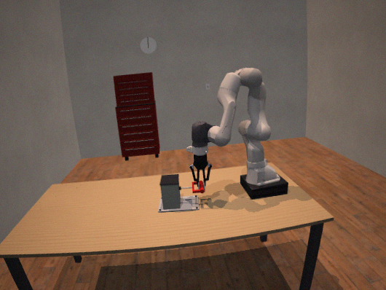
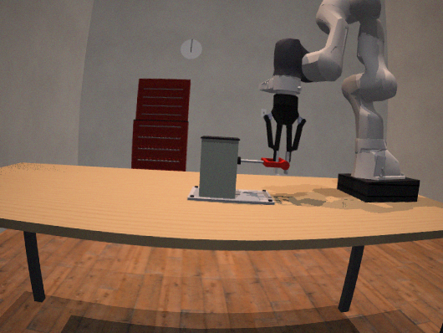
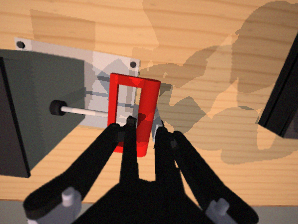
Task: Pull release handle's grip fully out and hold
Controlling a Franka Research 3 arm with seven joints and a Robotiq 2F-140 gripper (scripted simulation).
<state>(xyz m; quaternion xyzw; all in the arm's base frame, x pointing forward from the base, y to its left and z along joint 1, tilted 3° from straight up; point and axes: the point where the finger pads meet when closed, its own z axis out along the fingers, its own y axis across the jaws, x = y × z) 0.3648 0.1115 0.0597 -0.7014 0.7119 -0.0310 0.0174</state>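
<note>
Red and rectangular, the release handle's grip point(image 2: 275, 162) sits out on its thin rod to the right of the grey housing point(image 2: 218, 167), above the table point(image 2: 125, 201), clamped in the gripper point(image 2: 281, 159).

1. Grey walls point(image 1: 255, 44) close the room on three sides; the back wall is plain.
2. A round clock point(image 1: 148, 45) hangs high on the back wall, pale with a thin dark hand pointing up.
3. A small switch plate point(image 1: 207, 87) sits on the same wall, lower and to the right of the clock.
4. A dark red drawer cabinet point(image 1: 136, 114) stands against the back wall, with a narrower top unit on a wider lower one, on small feet.
5. The floor point(image 1: 346, 175) is reddish-brown wood planks.
6. A light wooden table point(image 1: 91, 218) with dark legs fills the foreground; its shadow darkens the floor beneath.
</note>
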